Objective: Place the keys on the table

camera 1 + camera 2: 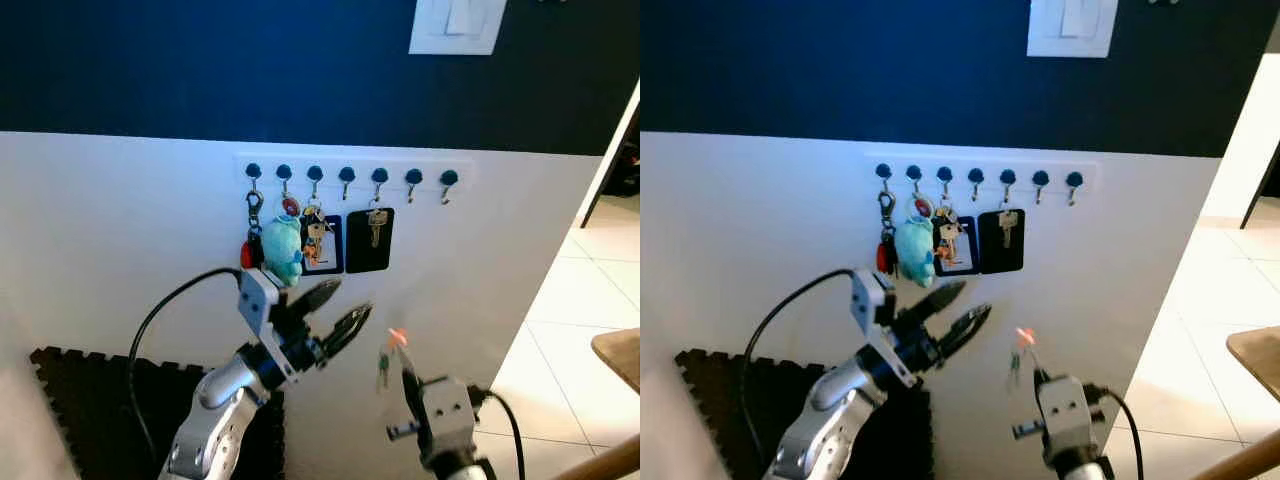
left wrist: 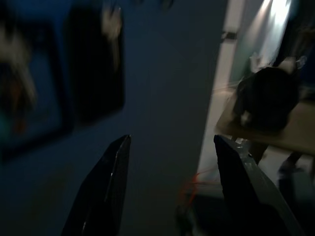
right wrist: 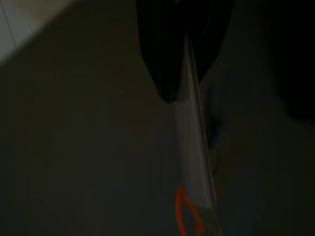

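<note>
A: So, where are the keys now?

B: They hang from the right gripper, clenched on their pale, flat strip, below the hook rack and apart from the wall.

A: And the left gripper?

B: Released, its 2 fingers spread, grasping nothing, just under the plush keyring.

A: What can go wrong?

B: I think the hold is thin. The keys may swing and slip out while the robot turns toward the worktop, far to the right.
</note>
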